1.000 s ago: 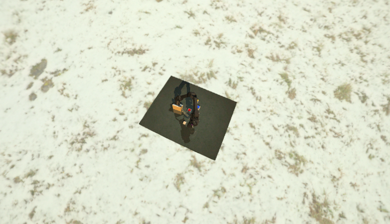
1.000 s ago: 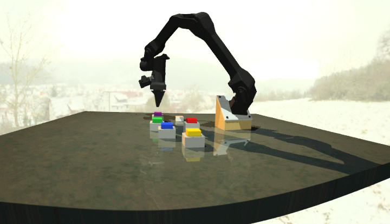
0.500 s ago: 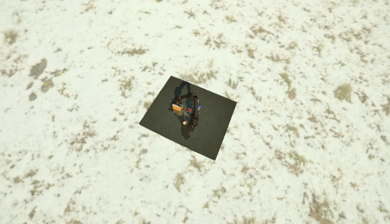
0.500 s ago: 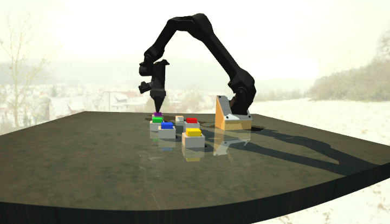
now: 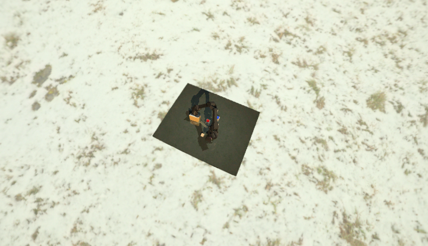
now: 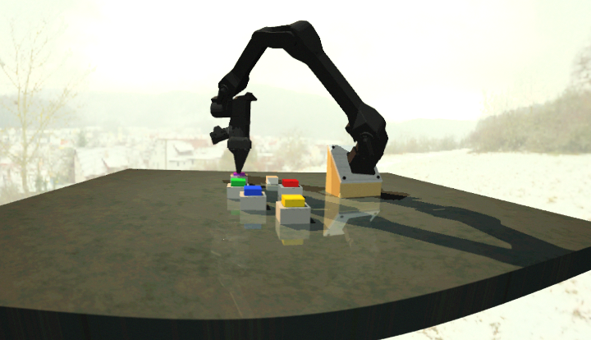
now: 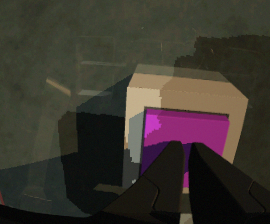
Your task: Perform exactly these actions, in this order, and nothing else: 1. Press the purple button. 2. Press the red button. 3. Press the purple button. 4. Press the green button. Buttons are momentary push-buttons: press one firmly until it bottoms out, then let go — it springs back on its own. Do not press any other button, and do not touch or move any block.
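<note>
My gripper [image 6: 238,172] [image 7: 184,152] is shut and empty, pointing straight down. Its fingertips touch the top of the purple button [image 6: 235,174] [image 7: 186,127]. The purple cap sits low in its pale housing, about level with the rim in the wrist view, and looks pushed down. The red button [image 5: 207,120] [image 6: 290,182] stands up from its housing, nearer the arm's base. The green button [image 6: 237,181] stands up just in front of the purple one in the exterior view. In the top view the arm hides the purple and green buttons.
The blue button [image 5: 217,117] [image 6: 252,190] and the yellow button [image 6: 292,201] stand nearer the exterior camera. A small beige block [image 5: 202,135] [image 6: 272,180] lies between the purple and red buttons in that view. The arm's orange base [image 5: 194,118] [image 6: 359,189] stands on the dark table [image 5: 236,148] [image 6: 130,253].
</note>
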`<state>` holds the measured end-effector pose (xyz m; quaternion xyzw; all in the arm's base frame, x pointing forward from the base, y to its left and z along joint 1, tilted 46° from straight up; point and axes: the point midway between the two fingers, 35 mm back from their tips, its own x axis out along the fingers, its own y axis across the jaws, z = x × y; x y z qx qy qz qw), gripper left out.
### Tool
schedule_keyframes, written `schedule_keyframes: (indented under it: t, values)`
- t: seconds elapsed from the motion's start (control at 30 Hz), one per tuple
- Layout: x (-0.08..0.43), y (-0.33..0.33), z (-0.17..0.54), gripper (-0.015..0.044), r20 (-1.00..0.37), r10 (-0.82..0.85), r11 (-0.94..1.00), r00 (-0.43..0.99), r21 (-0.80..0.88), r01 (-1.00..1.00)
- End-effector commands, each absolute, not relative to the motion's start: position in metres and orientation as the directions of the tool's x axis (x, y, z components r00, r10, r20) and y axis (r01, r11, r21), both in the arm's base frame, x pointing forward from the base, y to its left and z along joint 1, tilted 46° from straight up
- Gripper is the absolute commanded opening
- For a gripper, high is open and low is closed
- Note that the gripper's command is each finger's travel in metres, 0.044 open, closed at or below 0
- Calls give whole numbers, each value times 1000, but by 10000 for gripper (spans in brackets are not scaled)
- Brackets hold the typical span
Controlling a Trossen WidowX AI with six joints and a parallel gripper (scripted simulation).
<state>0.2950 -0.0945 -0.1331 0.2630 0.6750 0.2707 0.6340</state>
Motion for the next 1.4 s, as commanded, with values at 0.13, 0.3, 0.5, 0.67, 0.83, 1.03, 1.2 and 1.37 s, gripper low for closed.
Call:
schedule_keyframes:
  t: [0.13,0.3,0.5,0.67,0.83,1.03,1.2,1.37]
  values:
    - [294,-93,-134,20,-710,701,712,-61,702,19]
    - [296,-118,-109,20,-711,701,713,-61,701,20]
    - [299,-134,-94,20,-712,700,714,-61,700,20]
    - [299,-161,-66,20,-712,699,714,-61,700,20]
    - [305,-145,-46,20,-714,698,716,-61,698,22]
    - [311,-72,26,20,-711,700,714,-61,700,23]
    - [304,-41,52,20,-706,705,708,-63,706,22]
    - [305,-34,44,20,-706,705,709,-63,705,22]
